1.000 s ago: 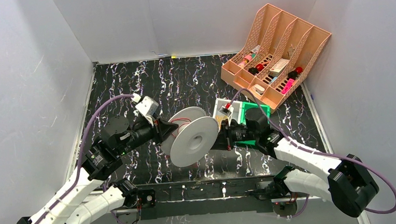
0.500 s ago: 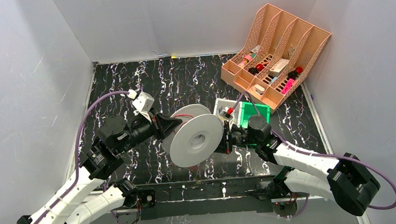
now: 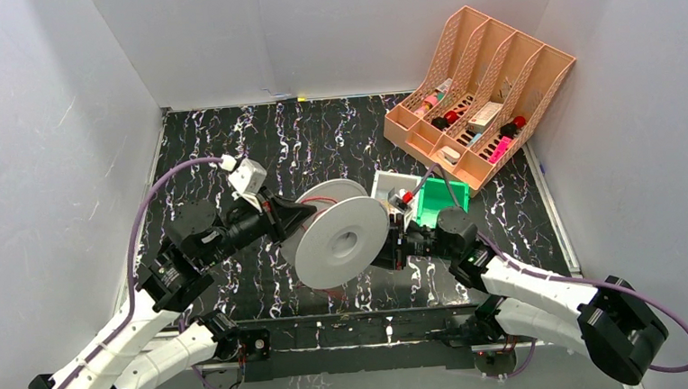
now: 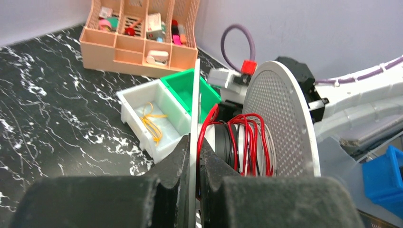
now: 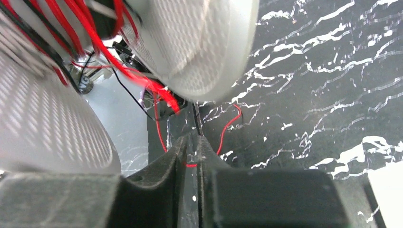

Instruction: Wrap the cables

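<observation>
A white spool [image 3: 341, 241] hangs above the table between both arms. Red cables [image 4: 247, 137] are wound loosely round its hub, mixed with black and white strands. My left gripper [image 4: 194, 142] is shut on the edge of the spool's left flange [image 4: 195, 104]; in the top view the left gripper [image 3: 298, 217] sits at the spool's left. My right gripper [image 5: 192, 137] is just below the spool's rim [image 5: 199, 42], with its jaws a narrow gap apart. A red cable [image 5: 228, 126] trails from the spool, and a short stretch of it crosses that gap.
A peach organizer [image 3: 478, 87] with small items stands at the back right. A white bin [image 3: 387, 187] holding yellow wires [image 4: 151, 122] and a green bin [image 3: 435, 198] sit right behind the spool. A blue box [image 4: 385, 173] is at the near right.
The right gripper's jaws have parted slightly and its wrist has drawn back toward the near right. The left gripper and spool rose a little.
</observation>
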